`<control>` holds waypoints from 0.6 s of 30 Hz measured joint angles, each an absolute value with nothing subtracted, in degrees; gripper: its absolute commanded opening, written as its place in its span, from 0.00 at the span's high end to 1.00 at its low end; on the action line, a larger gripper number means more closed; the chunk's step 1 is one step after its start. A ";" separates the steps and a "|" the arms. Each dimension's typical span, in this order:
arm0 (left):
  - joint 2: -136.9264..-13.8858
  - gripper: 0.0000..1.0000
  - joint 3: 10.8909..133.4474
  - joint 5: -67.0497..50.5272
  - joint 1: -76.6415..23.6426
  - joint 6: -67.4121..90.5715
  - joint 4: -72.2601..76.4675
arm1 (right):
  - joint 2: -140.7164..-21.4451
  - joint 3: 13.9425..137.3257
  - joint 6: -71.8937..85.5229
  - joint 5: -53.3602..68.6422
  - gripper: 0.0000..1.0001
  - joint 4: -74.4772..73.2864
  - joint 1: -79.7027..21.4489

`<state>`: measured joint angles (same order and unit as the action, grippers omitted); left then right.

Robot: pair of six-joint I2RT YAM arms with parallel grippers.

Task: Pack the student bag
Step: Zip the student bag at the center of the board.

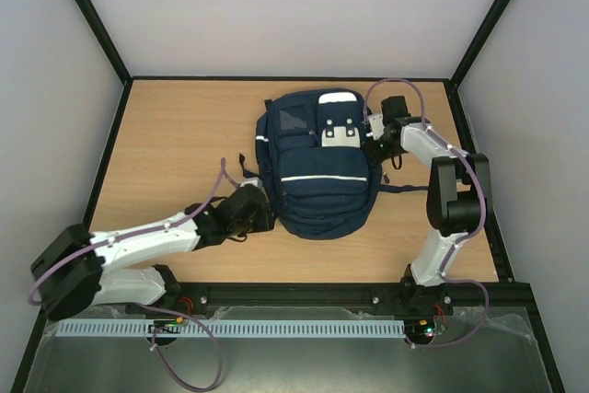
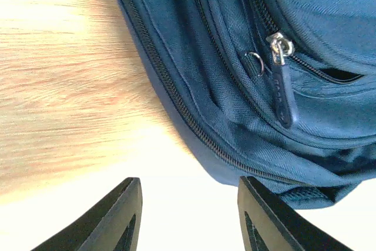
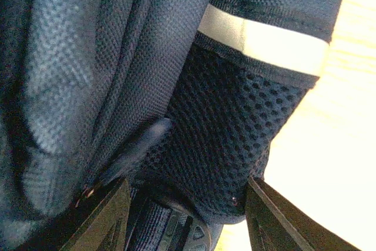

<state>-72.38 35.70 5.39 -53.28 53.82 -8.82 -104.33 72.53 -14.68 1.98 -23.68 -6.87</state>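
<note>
Found the student bag (image 1: 317,167) lying flat, front side up, a little right of the middle of the wooden table (image 1: 175,135), top end toward the far wall. Noted a white reflective strip (image 1: 322,179) across its front pocket and white patches (image 1: 340,133) nearer the top.

Saw the left gripper (image 2: 188,207) low over the table at the bag's near-left corner, jaws spread over bare wood and holding nothing. Placed its right-hand finger just beside the bag's bottom seam; could not make out any contact. Picked out, in the left wrist view, a metal zipper slider with a dark pull tab (image 2: 281,86) hanging across the navy fabric, a small metal ring (image 2: 254,63) just beside it, and a long closed zipper line along the bag's edge.

Saw the right gripper (image 3: 188,210) pushed against the bag's far-right side, fingers standing apart with the black mesh side pocket (image 3: 235,127) and a dark strap (image 3: 170,221) between them. Could not tell whether those jaws pinched the fabric or merely straddled it. Noted a white band (image 3: 264,39) just above the mesh.
</note>
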 measured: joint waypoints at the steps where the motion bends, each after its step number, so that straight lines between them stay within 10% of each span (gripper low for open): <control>1: -69.91 0.54 35.11 5.78 -53.47 54.52 -10.35 | -104.05 72.29 -14.28 2.07 0.45 -23.66 -6.87; 18: -72.23 0.62 41.10 6.52 -55.07 52.49 -12.38 | -81.62 59.75 -11.49 6.09 0.56 -24.40 -7.27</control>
